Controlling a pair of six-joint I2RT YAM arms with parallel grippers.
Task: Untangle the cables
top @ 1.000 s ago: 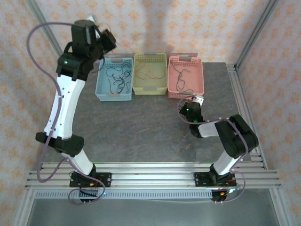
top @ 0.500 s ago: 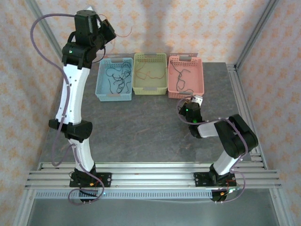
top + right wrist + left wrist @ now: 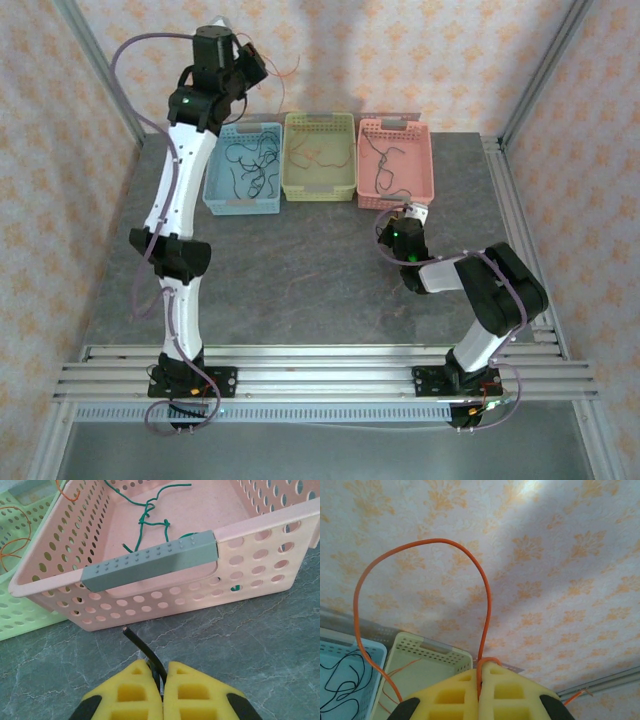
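The left claw [image 3: 481, 682], raised high near the back wall [image 3: 555, 580], is clamped shut on a looping orange cable [image 3: 420, 542], while the right claw [image 3: 162, 680], low over the table [image 3: 265, 645] just before the pink basket [image 3: 255, 575], pinches a short black cable [image 3: 142, 647] end.

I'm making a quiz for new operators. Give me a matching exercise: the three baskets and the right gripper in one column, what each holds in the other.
Column one
1. blue basket
2. yellow-green basket
3. pink basket
4. right gripper

Column two
a. green cables
b. single black cable end, pinched
c. orange cables
d. loose black cables

Pairs: 1-d, 2-c, 3-a, 4-b
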